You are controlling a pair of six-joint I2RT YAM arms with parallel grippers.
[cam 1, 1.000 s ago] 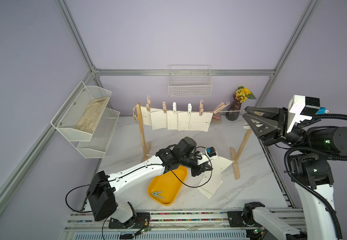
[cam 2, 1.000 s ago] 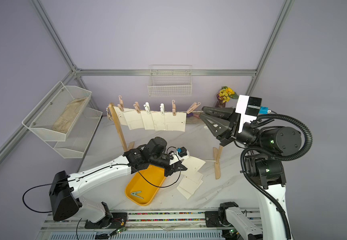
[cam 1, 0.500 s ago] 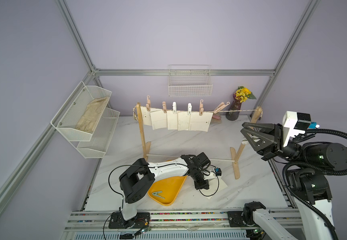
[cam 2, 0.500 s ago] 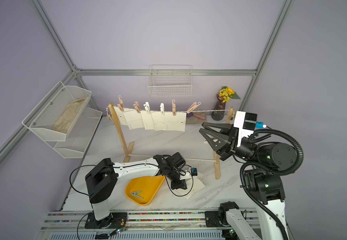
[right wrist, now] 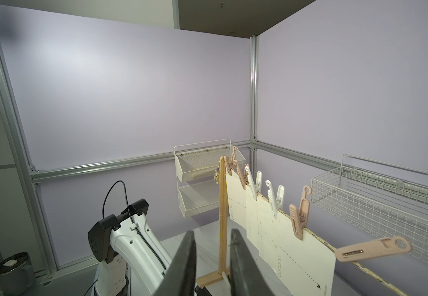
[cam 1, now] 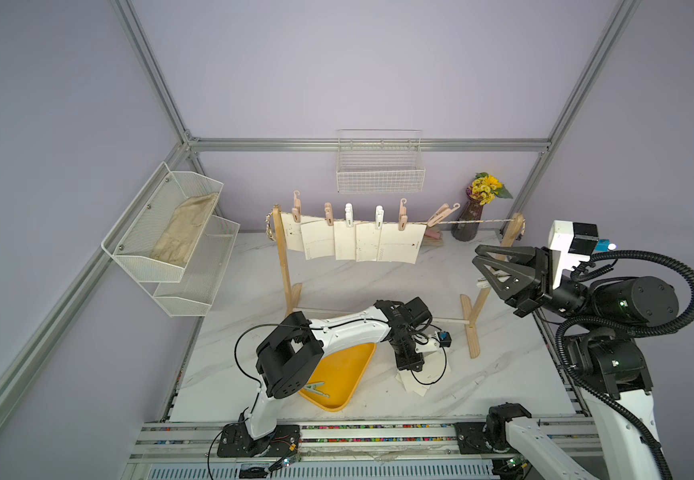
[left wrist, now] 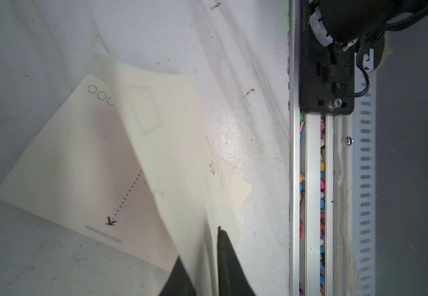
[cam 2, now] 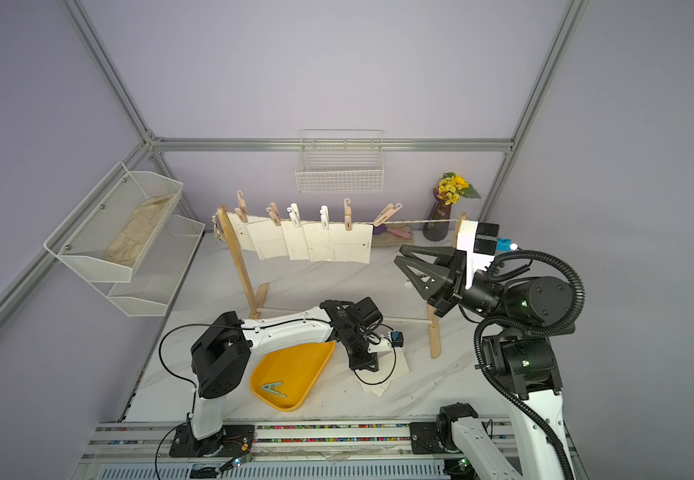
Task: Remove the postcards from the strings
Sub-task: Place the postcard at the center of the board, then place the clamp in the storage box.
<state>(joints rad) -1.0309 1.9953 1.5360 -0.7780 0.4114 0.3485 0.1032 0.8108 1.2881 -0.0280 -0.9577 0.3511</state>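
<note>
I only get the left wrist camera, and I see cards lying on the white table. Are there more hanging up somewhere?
Observer: Yes, five postcards hang from the string, pinned by clothespins.
Operator: Where's my other arm?
Observer: The right gripper is raised in the air beside the rack's right post.
Operator: Is it holding anything?
Observer: No, it is partly open and empty.
</note>
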